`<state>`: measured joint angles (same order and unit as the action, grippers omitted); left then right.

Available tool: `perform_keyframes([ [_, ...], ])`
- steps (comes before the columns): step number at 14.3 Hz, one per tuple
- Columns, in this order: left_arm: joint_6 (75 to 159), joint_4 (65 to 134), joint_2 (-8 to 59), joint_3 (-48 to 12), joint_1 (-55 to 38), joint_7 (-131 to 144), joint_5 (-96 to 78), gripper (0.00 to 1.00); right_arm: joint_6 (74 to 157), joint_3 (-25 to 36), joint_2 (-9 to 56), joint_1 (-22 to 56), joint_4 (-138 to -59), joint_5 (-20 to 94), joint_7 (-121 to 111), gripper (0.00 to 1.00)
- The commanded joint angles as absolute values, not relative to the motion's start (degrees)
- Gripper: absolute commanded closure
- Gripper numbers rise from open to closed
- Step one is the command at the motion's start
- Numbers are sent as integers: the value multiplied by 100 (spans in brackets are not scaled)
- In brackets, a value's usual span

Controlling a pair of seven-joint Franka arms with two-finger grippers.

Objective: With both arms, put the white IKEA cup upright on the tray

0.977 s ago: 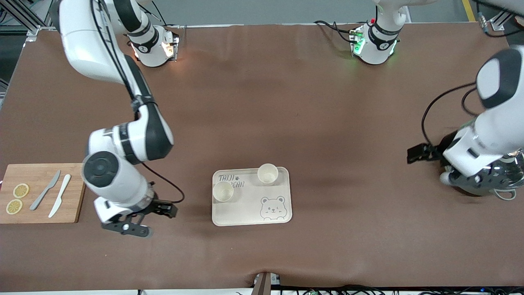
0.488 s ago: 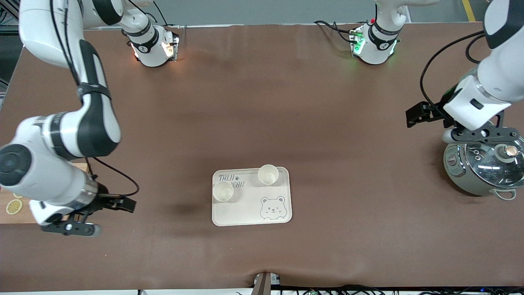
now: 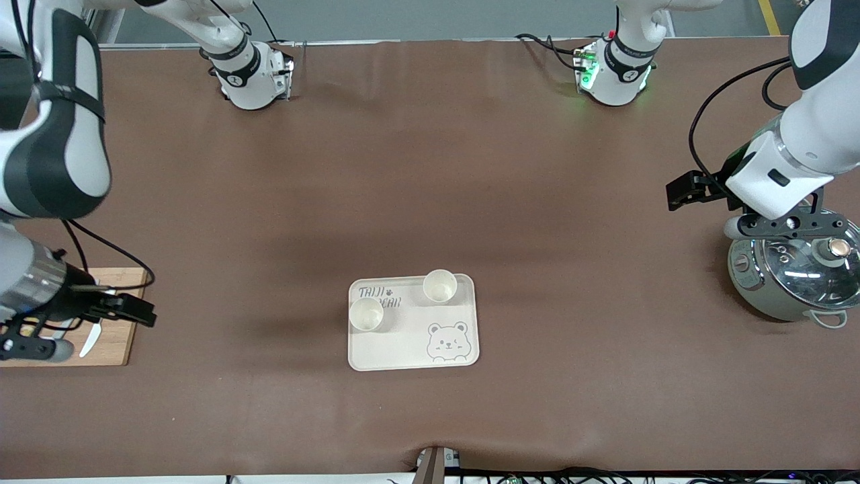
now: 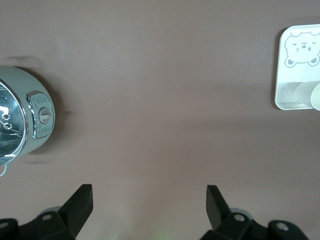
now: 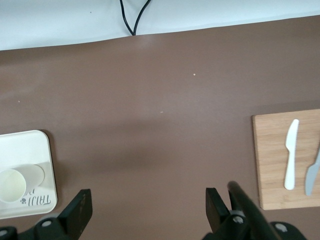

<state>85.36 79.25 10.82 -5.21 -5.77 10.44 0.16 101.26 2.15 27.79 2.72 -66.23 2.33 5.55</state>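
The cream bear tray [image 3: 411,346] lies near the middle of the table. Two white cups stand upright on it, one [image 3: 440,285] at its edge farther from the front camera, one [image 3: 367,314] at the corner toward the right arm's end. My left gripper [image 3: 786,225] is open and empty, up over the edge of a steel pot; its wrist view [image 4: 148,195] shows bare cloth between the fingers and the tray [image 4: 285,95] with a cup [image 4: 311,95] far off. My right gripper [image 3: 30,346] is open and empty over the cutting board; its wrist view [image 5: 148,199] shows the tray [image 5: 35,145] and a cup [image 5: 11,186].
A steel pot with a glass lid [image 3: 796,282] stands at the left arm's end, also in the left wrist view [image 4: 25,117]. A wooden cutting board [image 3: 114,343] with two knives [image 5: 290,155] lies at the right arm's end.
My right arm has swung away from beside the tray to over the cutting board. My left arm rose off the pot a second ago and has since held nearly still. The cups have not moved.
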Motion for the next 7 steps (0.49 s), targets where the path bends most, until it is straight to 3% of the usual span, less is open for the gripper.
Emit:
perform_keyframes([
  [1, 8569, 7919, 993, -474, -475, 792, -44, 0, 10266, 105, 2049, 88, -7425, 316, 413, 0],
  [7, 9018, 7637, 984, -457, -193, 843, -650, 0, 10257, 141, 1153, -43, -8252, 308, 106, 0],
])
